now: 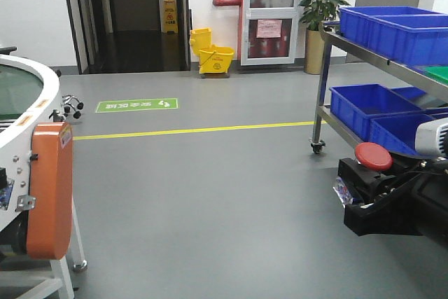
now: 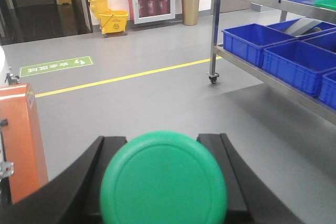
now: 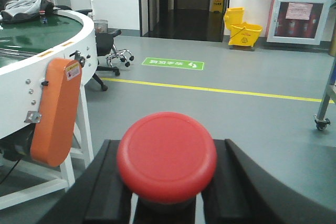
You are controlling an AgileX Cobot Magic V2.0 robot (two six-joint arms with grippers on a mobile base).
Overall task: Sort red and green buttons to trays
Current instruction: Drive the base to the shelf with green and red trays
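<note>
My left gripper (image 2: 164, 141) is shut on the green button (image 2: 164, 179); its green cap fills the gap between the black fingers (image 2: 107, 166). My right gripper (image 3: 169, 142) is shut on the red button (image 3: 167, 153), cap up. The front view also shows the red button (image 1: 373, 156) held in the right gripper (image 1: 364, 190) at the lower right, beside the cart. A green corner, seemingly the green tray (image 1: 439, 73), shows on the cart's top shelf and in the left wrist view (image 2: 328, 3). The red tray is out of view. Only the tip of the left gripper is in the front view, at the left edge.
A steel wheeled cart (image 1: 323, 96) with blue crates (image 1: 392, 29) on two shelves stands at the right. A round conveyor table with an orange guard (image 1: 49, 187) is at the left. An office chair (image 3: 113, 53), a yellow mop bucket (image 1: 213, 57) and a plant (image 1: 318, 12) stand farther back.
</note>
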